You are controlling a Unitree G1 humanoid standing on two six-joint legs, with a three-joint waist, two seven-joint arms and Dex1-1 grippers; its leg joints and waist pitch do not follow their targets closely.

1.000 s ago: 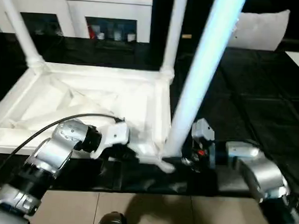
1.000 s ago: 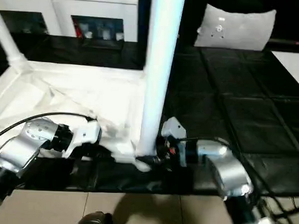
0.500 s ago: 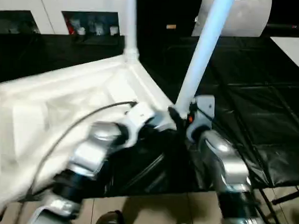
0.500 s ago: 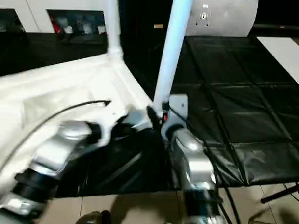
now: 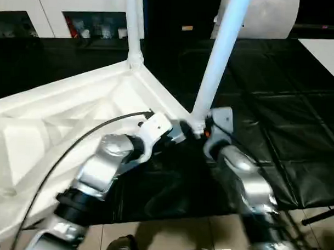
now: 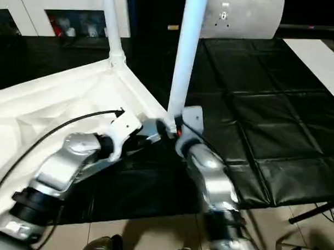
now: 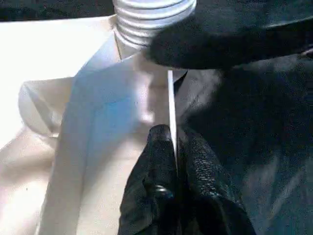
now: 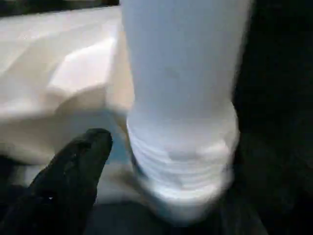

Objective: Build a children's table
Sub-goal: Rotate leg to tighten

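The children's table lies upside down, its white ribbed top on the black mat. One white leg stands in the far corner socket. A second leg rises from the near corner, its threaded end showing above the socket. My left gripper is shut on the thin rim of the top beside that corner, fingers pinched on it. My right gripper sits at the leg's base, open, one black finger a little apart from the thread.
The black mat-covered workbench extends to the right. White cabinets and a white panel stand behind it. Tan floor lies below the bench's front edge. A black cable arcs over my left forearm.
The view has shifted. The table top has swung on the bench, its near corner now farther from the front edge. Both grippers stayed at that corner.
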